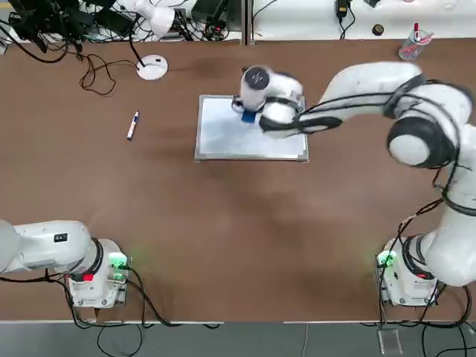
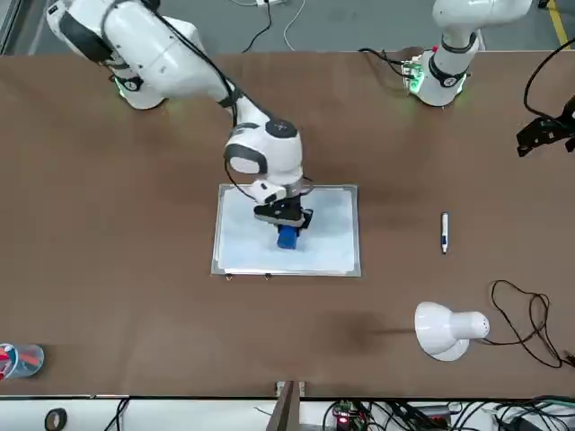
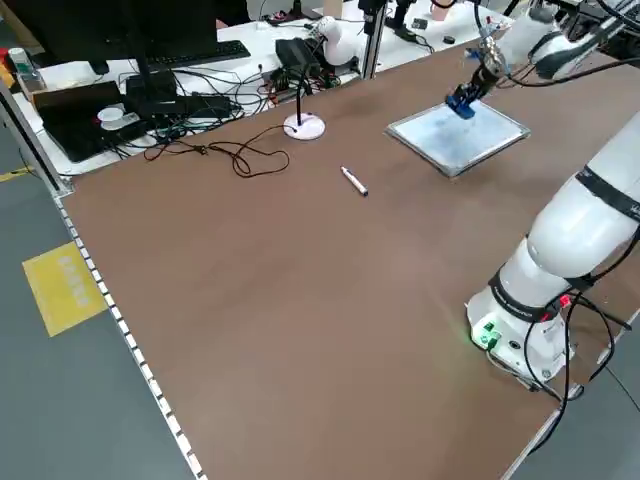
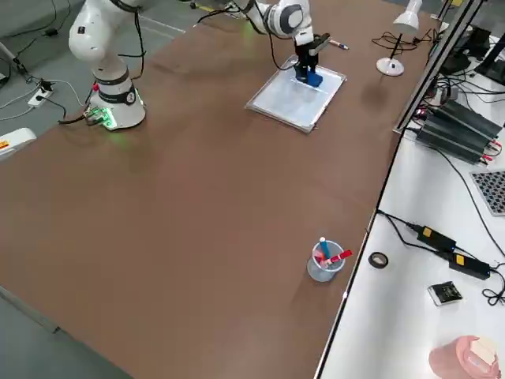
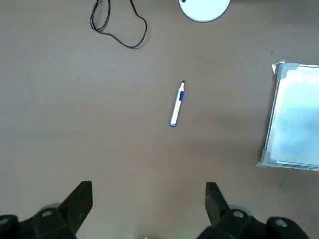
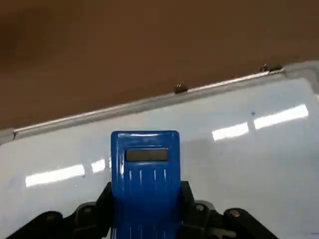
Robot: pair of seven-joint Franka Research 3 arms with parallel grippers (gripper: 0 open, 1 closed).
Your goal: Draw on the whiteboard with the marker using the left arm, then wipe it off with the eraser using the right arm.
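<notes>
The whiteboard (image 1: 223, 137) (image 2: 332, 233) (image 6: 239, 144) lies flat at the table's middle, toward the far side. My right gripper (image 1: 249, 113) (image 2: 286, 226) (image 6: 144, 199) is shut on the blue eraser (image 2: 287, 237) (image 6: 144, 164) (image 3: 461, 102) (image 4: 308, 77), held upright over the board's far half; whether it touches the surface I cannot tell. The marker (image 1: 132, 125) (image 2: 444, 233) (image 5: 177, 104) lies on the table to the board's left. My left gripper (image 5: 147, 204) is open with nothing between its fingers, well above the table short of the marker; its arm stays near its base (image 1: 89, 268).
A white desk lamp (image 1: 152, 67) (image 2: 449, 330) with a black cable stands at the far left of the board. A clear cup of red-tipped pens (image 1: 411, 46) (image 4: 325, 260) stands at the far right corner. Monitors and cables lie beyond the far edge.
</notes>
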